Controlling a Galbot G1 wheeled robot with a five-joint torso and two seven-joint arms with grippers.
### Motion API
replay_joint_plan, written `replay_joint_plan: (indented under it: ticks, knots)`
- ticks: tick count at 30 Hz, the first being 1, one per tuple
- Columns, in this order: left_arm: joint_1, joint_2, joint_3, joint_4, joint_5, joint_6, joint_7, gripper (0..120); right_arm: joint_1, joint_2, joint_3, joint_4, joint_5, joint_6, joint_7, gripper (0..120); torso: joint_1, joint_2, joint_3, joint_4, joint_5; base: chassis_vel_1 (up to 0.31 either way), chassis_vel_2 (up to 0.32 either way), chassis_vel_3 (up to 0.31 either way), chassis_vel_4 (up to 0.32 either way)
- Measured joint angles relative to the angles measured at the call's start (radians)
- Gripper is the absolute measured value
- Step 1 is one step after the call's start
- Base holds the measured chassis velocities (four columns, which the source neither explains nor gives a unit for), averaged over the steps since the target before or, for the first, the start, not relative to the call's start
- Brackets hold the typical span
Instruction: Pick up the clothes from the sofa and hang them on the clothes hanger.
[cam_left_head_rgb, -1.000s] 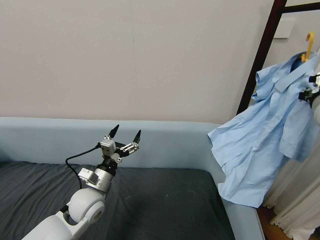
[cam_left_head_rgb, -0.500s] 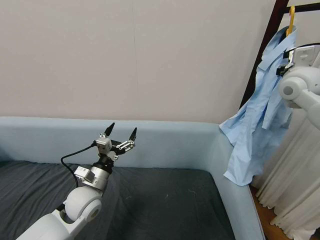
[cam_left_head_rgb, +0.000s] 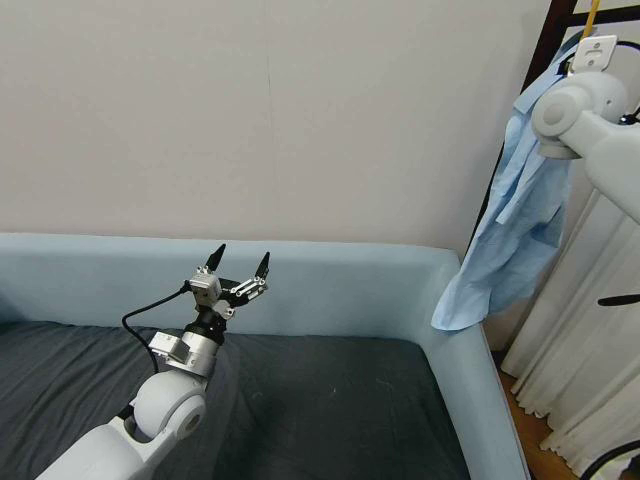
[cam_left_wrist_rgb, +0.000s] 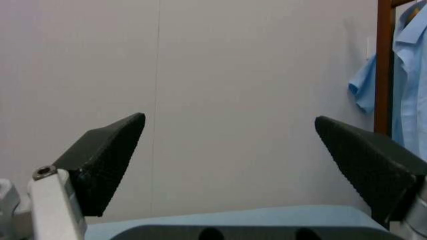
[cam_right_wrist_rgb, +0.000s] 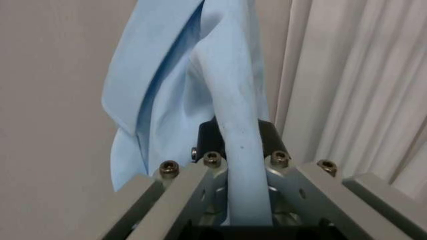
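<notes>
A light blue shirt (cam_left_head_rgb: 520, 220) hangs from a yellow hanger (cam_left_head_rgb: 594, 14) high at the right, beside the dark wooden rack post (cam_left_head_rgb: 548, 45). My right arm (cam_left_head_rgb: 575, 100) is raised to the shirt's collar. In the right wrist view, the right gripper (cam_right_wrist_rgb: 241, 150) is shut on a cloth-covered bar of the shirt (cam_right_wrist_rgb: 173, 75). My left gripper (cam_left_head_rgb: 238, 272) hovers open over the sofa seat, far to the left of the shirt, with nothing between its fingers (cam_left_wrist_rgb: 107, 160). The left wrist view shows the rack post (cam_left_wrist_rgb: 382, 65) and the shirt (cam_left_wrist_rgb: 410, 65) at a distance.
The sofa has a pale blue backrest (cam_left_head_rgb: 330, 280) and a dark grey seat (cam_left_head_rgb: 330, 400). Its right armrest (cam_left_head_rgb: 470, 400) lies below the shirt's hem. White curtains (cam_left_head_rgb: 580, 350) hang behind the rack at the right. A plain wall fills the background.
My right arm has lifted the shirt up towards the top of the rack, so it now hangs narrow and higher above the armrest. The left gripper has drifted slightly left, still open.
</notes>
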Motion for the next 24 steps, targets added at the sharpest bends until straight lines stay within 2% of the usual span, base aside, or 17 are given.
replay_joint_plan:
  ticks: [4, 9, 24]
  knots:
    - [0.001, 0.005, -0.003, -0.003, 0.0, -0.001, -0.006, 100, -0.001, 0.044, 0.047, -0.058, 0.001, 0.002, 0.005, 1, 0.0, 0.0, 0.0, 0.0001, -0.0001, 0.0, 0.0, 0.0, 0.0]
    - [0.003, 0.01, -0.004, -0.015, 0.001, -0.001, -0.014, 100, -0.008, 0.057, 0.079, -0.083, 0.013, 0.006, 0.013, 1, 0.0, 0.0, 0.0, 0.0001, 0.0, 0.0, 0.0, 0.0, 0.0]
    - [0.007, 0.003, -0.002, -0.034, 0.008, 0.011, -0.021, 100, -0.074, 0.026, 0.126, -0.065, 0.017, 0.019, 0.013, 1, 0.0, 0.0, 0.0, -0.0001, 0.0001, 0.0, 0.0, 0.0, 0.0]
